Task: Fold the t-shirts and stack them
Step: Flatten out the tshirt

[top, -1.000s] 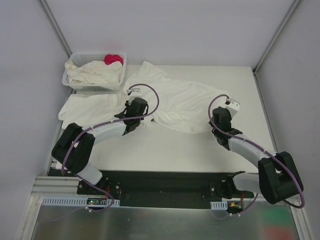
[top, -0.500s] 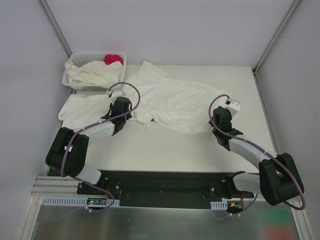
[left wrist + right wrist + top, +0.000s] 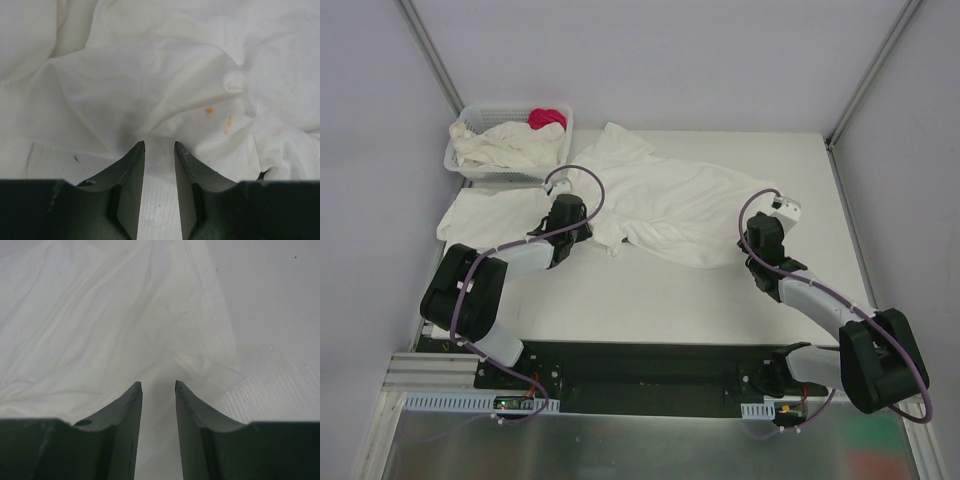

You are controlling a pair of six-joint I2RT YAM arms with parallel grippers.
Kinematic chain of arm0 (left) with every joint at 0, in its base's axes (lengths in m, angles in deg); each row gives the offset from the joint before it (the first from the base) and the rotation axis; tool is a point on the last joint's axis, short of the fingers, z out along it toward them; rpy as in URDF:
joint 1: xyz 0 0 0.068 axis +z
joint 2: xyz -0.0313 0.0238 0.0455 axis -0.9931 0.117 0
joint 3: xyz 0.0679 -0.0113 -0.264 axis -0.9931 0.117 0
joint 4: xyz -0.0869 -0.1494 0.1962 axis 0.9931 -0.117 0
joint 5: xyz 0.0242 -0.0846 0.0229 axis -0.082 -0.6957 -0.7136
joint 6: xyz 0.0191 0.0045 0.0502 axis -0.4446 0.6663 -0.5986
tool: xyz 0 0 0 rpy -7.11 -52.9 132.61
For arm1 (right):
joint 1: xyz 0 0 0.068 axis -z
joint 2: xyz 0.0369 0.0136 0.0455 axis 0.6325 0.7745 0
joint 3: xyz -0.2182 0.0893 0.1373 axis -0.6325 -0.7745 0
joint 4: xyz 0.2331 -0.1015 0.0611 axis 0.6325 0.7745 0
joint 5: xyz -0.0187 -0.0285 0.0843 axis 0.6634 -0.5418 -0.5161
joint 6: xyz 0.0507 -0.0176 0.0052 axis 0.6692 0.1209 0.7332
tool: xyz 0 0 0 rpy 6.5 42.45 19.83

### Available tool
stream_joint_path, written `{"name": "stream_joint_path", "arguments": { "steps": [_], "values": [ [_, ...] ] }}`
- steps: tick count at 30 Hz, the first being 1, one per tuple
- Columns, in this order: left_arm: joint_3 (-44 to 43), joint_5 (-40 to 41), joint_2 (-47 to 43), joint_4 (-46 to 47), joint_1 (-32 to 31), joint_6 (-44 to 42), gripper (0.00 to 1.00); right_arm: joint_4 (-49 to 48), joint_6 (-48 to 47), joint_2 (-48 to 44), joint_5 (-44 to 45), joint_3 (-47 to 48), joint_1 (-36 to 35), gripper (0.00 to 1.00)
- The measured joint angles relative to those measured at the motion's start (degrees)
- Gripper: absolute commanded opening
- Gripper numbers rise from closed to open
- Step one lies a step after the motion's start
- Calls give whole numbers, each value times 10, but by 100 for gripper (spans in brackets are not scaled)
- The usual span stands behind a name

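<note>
Crumpled t-shirt [image 3: 680, 205] lies spread across the middle of the surface [image 3: 670, 290], wrinkled. One sleeve points toward the far left, and the body runs right and near.

Left pincer [image 3: 159, 144]: low at the near-left edge of the crumpled t-shirt. Fingers stand a narrow gap apart, parted, with nothing between them, and bare surface shows through the gap. The cloth begins right at the tips; cannot tell whether they touch it. A few orange specks [image 3: 209, 110] on the fabric just beyond the tips, to the right.

Right pincer [image 3: 158, 383]: at the right edge of the same shirt. Fingers also narrowly parted, not clamped on anything. A folded-over corner of hem lies just past the tips, with bare surface to the right of it.

Flat t-shirt [image 3: 490, 215] lies on the surface at the left, just near of the basket [image 3: 460, 165]. The basket sits in the far left corner and holds bunched t-shirts [image 3: 505, 145] plus a pink cloth [image 3: 547, 117] at its far right.
</note>
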Motion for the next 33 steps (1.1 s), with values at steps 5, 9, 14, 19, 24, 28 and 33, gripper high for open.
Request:
{"name": "stream_joint_path", "arguments": {
  "steps": [5, 9, 14, 19, 24, 28, 33],
  "values": [
    [-6, -8, 13, 3, 0, 5, 28, 0, 2, -9, 0, 0, 0, 35],
    [-17, -19, 31, 5, 0, 7, 27, 0, 2, -10, 0, 0, 0, 35],
    [-22, -23, 43, 8, 0, 8, 24, 0, 1, -10, 1, 0, 0, 35],
    [-31, -26, 54, 14, 0, 8, 22, 0, 1, -10, 1, 0, 0, 34],
    [-48, -42, 76, 17, 0, 8, 14, 0, 0, -9, 0, 0, 0, 33],
    [-54, -49, 85, 17, 0, 9, 6, 0, -1, -9, 1, 0, 0, 33],
    [-62, -52, 96, 18, 0, 13, 0, 1, -3, -9, 2, 0, 0, 32]
  ]
}}
